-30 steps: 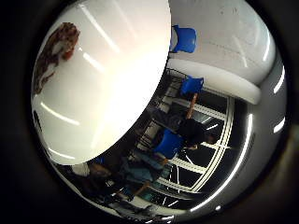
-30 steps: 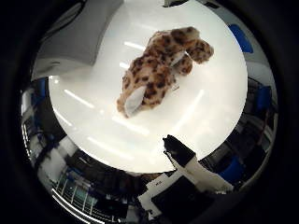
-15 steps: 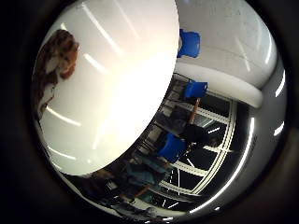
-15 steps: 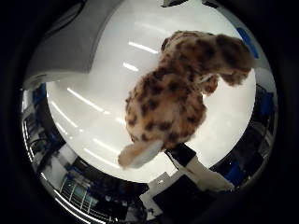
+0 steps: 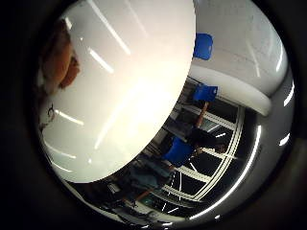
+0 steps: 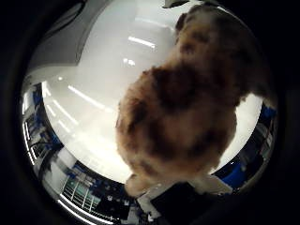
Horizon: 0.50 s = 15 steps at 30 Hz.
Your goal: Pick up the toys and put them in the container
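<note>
Item: robot hand closing in over a spotted plush toy on a white table.

Hand (image 6: 180, 199): only a dark and white part is showing past the toy, so I cannot tell how far its fingers are spreading or whether they are touching anything. Plush toy (image 6: 187, 108): lying on the glossy white table (image 5: 124, 81), filling the thumb-side view, so sitting close under the palm; tan fur with dark brown blotches, soft and rounded. Risk, as I am judging it: soft fur is compressing easily, so a shallow grip may be slipping off. No container is showing.
</note>
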Motion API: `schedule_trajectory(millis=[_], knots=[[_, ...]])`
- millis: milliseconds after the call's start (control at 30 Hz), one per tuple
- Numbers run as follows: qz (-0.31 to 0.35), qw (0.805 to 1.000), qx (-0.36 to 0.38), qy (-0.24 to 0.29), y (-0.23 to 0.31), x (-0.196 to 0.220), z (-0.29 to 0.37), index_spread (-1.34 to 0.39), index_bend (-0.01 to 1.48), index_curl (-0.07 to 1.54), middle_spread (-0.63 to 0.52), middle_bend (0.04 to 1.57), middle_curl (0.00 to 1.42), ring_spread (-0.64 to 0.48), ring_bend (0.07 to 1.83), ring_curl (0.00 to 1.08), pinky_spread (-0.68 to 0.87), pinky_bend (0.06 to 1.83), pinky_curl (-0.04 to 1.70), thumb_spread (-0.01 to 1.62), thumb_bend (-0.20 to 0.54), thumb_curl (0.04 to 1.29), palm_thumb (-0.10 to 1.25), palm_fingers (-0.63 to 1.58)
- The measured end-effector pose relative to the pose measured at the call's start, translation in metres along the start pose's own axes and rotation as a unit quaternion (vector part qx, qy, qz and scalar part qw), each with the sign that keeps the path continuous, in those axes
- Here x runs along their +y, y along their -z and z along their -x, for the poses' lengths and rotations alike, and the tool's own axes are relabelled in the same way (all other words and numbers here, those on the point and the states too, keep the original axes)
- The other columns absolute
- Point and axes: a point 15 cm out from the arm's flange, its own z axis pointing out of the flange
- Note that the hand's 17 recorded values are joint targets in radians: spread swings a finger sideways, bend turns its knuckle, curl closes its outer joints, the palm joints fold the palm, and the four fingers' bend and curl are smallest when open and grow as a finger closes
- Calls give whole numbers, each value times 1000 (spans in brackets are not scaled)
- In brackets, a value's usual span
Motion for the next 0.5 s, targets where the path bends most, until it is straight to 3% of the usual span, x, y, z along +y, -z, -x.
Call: schedule_trajectory(millis=[133, 200, 267, 367, 500], knots=[[5, 1000, -4, 1, -3, 5, 3, -458, 162, 302, -231, 332, 350, -185, 541, 307, 138, 374, 246, 963, -22, 359, 761, 655], [5, 1000, -3, -2, -2, 9, 1, -443, 151, 288, -282, 470, 408, -285, 711, 364, -143, 501, 259, 967, -22, 366, 773, 973], [6, 1000, -2, -7, -2, 14, -3, -433, 165, 290, -312, 563, 463, -328, 791, 408, -406, 656, 294, 969, -23, 376, 785, 1122], [6, 1000, 1, -14, 1, 23, -10, -422, 308, 379, -303, 764, 560, -324, 911, 472, -542, 763, 344, 966, -24, 387, 793, 1286], [6, 1000, 3, -21, 5, 33, -18, -377, 626, 568, -236, 1003, 667, -277, 1100, 557, -471, 997, 469, 969, -20, 407, 811, 1327]])
